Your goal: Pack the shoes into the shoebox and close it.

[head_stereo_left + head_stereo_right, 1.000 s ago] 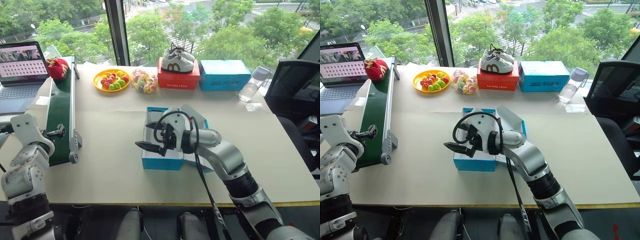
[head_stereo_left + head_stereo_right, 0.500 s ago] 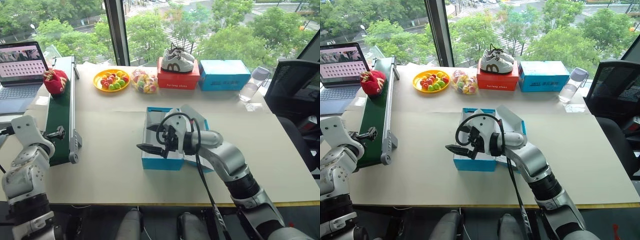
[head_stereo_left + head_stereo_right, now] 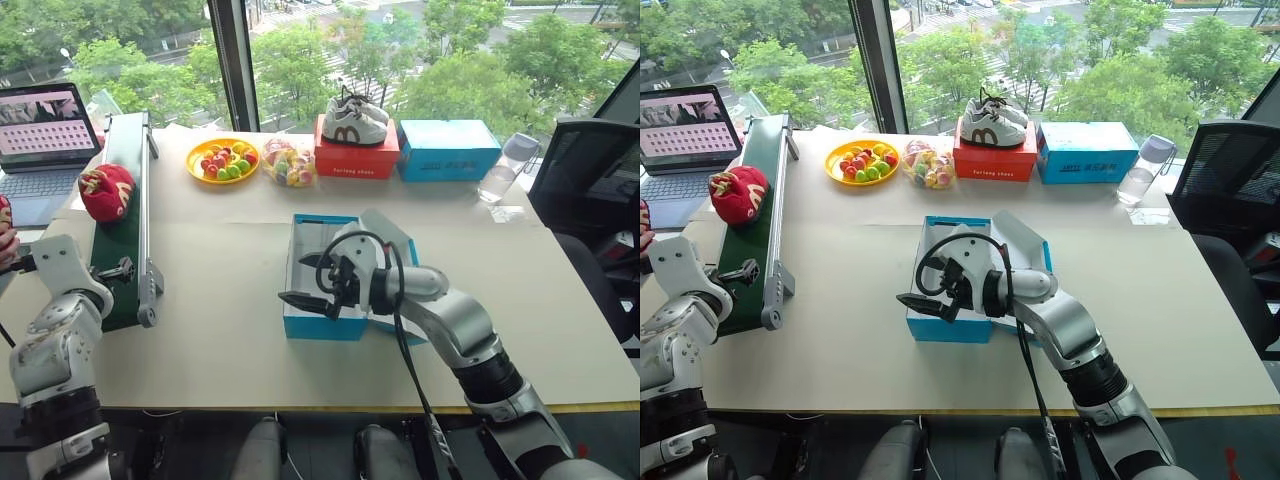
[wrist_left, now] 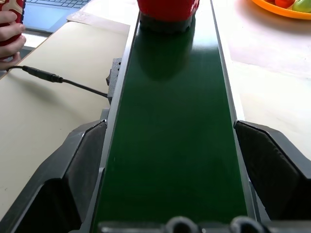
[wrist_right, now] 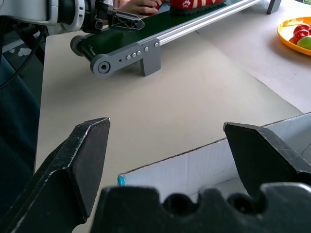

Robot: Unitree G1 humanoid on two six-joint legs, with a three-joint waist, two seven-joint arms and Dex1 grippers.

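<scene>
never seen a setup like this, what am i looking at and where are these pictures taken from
This is a two-armed humanoid robot at a table. Two pictures come from cameras on its head, looking down over its arms; the other two sit on its wrists, looking along each claw's black fingers. The right claw hangs open over the near-left corner of an open blue shoebox and holds nothing. The left claw waits open at the near end of a green conveyor belt, on which a red shoe lies. A person's hand shows beside the belt. At the back are a laptop, a fruit plate and two more boxes, one with white sneakers on it.
</scene>
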